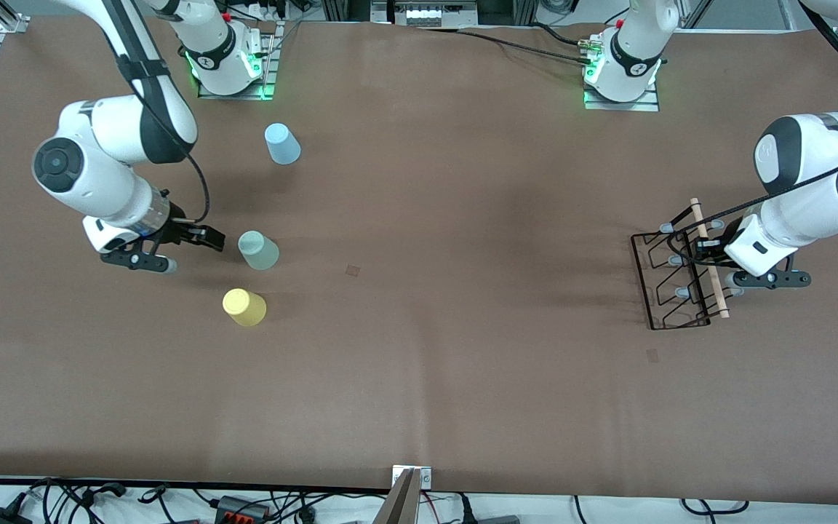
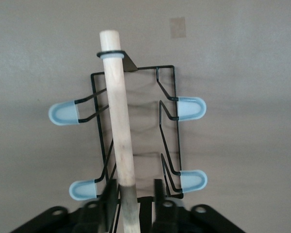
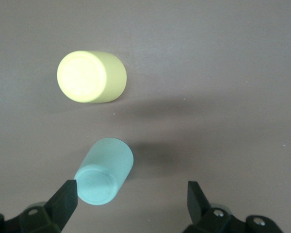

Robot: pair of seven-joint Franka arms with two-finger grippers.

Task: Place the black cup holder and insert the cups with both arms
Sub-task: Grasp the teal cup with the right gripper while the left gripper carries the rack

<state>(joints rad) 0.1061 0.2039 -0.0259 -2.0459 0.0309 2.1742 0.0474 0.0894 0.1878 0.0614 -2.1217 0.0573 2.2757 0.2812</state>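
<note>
My left gripper point(image 2: 131, 206) is closing on the black cup holder point(image 1: 677, 273)'s wooden rod at its end of the table, right gripper point(image 3: 132, 200) spread wide beside the green cup point(image 1: 258, 249), so I'd center before squeezing.

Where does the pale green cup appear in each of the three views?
Front view: pale green cup stands upside down beside the right gripper.
Right wrist view: it sits near the open fingers.
Left wrist view: not there.
Shared landmark: yellow cup.
</note>
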